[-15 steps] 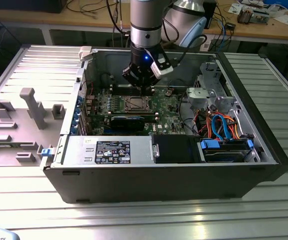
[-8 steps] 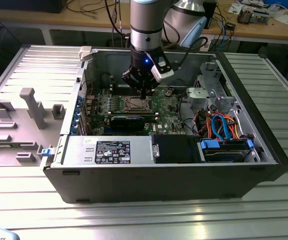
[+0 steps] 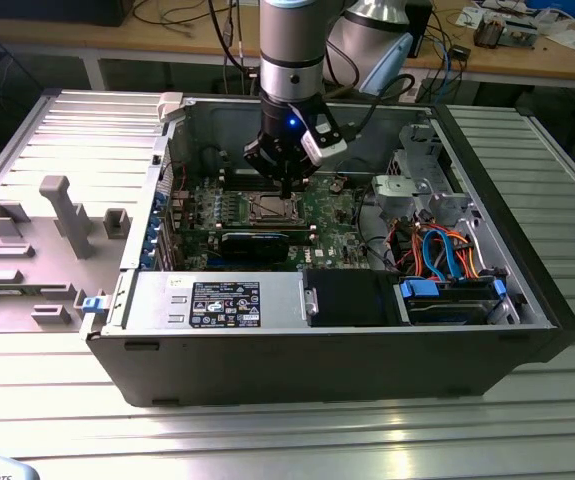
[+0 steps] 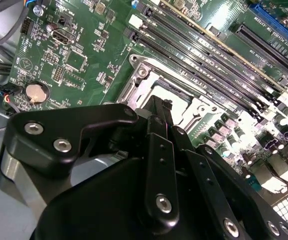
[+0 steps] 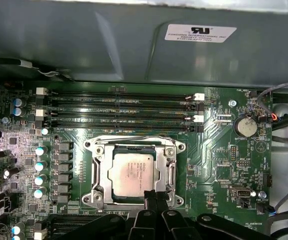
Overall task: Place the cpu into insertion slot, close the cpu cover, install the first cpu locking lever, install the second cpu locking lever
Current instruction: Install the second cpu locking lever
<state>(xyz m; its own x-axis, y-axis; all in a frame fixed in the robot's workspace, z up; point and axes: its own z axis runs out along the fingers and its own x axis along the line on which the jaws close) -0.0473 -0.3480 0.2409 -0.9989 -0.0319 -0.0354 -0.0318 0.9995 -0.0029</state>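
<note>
Gripper: the gripper (image 3: 285,186) is seen in the exterior view lowered inside the open computer case (image 3: 527,260), just above the socket; its black fingers (image 5: 156,207) are pressed together, with nothing seen held between them.
Cpu: the cpu (image 5: 129,173) is seated flat in the insertion slot (image 5: 170,176), silver top up, as shown in the first wrist view.
Cpu cover: the cpu cover (image 5: 133,145) is laid down around the chip, its square window framing the metal top.
Fingertip position: the tips are placed at the frame's edge at 6 o'clock of the chip in the first wrist view; contact cannot be told.
Memory slots: the long black memory slots (image 5: 118,107) are found at 12 o'clock of the socket.
Coin battery: a round coin battery (image 5: 246,125) is spotted at 2 o'clock of the socket, well apart.
</note>
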